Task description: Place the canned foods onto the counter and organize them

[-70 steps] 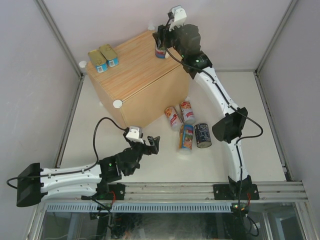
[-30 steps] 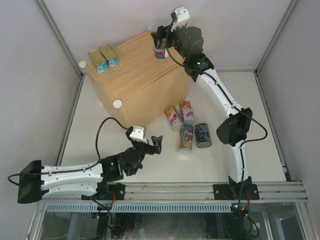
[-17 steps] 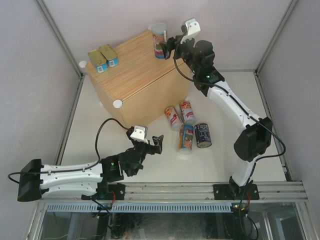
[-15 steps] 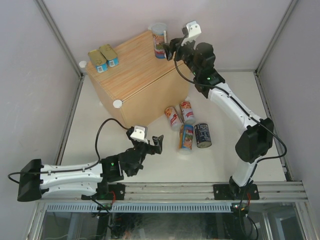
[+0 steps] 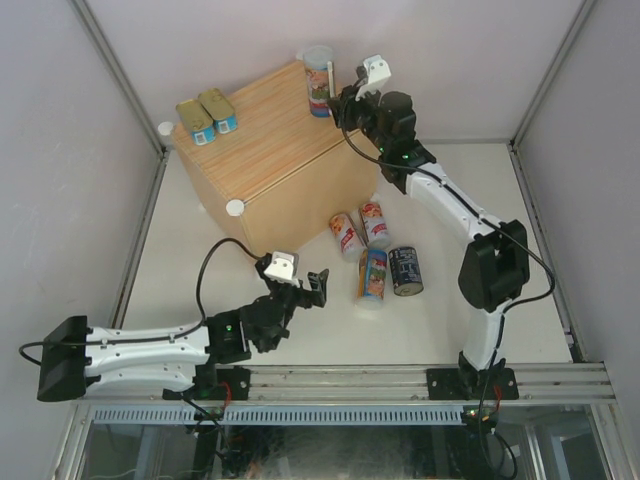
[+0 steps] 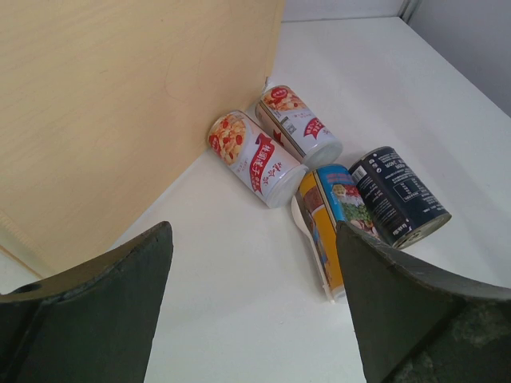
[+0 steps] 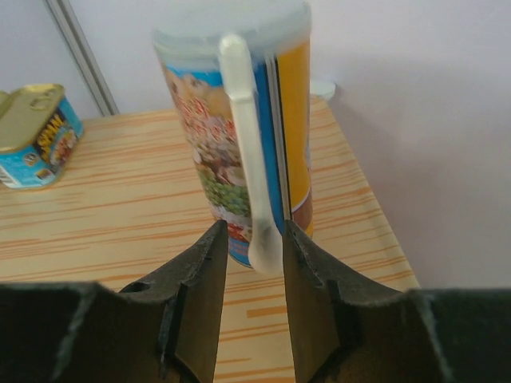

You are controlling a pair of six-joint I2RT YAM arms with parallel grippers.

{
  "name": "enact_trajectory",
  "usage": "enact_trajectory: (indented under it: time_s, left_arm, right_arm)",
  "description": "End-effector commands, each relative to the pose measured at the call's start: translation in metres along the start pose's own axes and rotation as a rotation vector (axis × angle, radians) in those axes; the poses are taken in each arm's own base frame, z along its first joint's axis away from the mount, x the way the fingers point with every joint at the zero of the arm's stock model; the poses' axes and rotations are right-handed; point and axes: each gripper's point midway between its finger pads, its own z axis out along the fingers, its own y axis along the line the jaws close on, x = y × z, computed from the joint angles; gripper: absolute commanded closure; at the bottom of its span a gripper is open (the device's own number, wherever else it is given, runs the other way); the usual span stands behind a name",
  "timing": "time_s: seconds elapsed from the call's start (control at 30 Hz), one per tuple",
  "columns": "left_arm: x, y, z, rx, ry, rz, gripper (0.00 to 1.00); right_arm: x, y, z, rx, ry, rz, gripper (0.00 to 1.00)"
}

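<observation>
The counter (image 5: 265,150) carries two flat gold-topped tins (image 5: 195,118) (image 5: 218,108) at its left end. A tall blue-and-orange can (image 5: 318,82) stands upright at its far corner. My right gripper (image 5: 343,100) hovers just right of that can, apart from it. In the right wrist view the can (image 7: 239,120) stands beyond the right gripper (image 7: 254,231), which is shut and holds nothing. Two red-white cans (image 6: 255,158) (image 6: 299,126), an orange-blue can (image 6: 331,227) and a dark can (image 6: 399,195) lie on the table. My left gripper (image 6: 254,239) is open and empty, short of them.
The lying cans (image 5: 373,255) cluster against the counter's right-hand side wall (image 6: 120,104). White knobs mark the counter's corners (image 5: 235,207). One tin (image 7: 36,124) shows at the left of the right wrist view. Grey enclosure walls and a metal frame ring the table.
My right gripper has let go of the tall can, drawn back to the right and closed. The can now stands alone on the counter. The left arm has edged slightly toward the lying cans.
</observation>
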Motion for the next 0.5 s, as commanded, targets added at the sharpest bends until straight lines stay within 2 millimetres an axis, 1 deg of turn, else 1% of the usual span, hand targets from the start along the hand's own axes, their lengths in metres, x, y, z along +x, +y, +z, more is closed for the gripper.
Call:
enact_trajectory:
  time_s: [0.0, 0.1, 0.37, 0.47]
  left_arm:
    - [-0.024, -0.006, 0.003, -0.006, -0.059, -0.039, 0.13]
    - [-0.023, -0.006, 0.003, -0.006, -0.063, -0.039, 0.13]
    - [-0.017, -0.003, 0.008, -0.007, -0.061, -0.044, 0.13]
    - [-0.016, -0.003, 0.009, -0.007, -0.060, -0.046, 0.13]
  right_arm:
    - [-0.009, -0.004, 0.013, -0.016, -0.040, 0.028, 0.67]
    - [0.001, -0.006, 0.020, -0.018, -0.027, 0.033, 0.67]
    - [0.016, -0.009, 0.041, -0.035, -0.003, 0.035, 0.65]
    - [0.015, -0.008, 0.050, -0.045, -0.007, 0.030, 0.65]
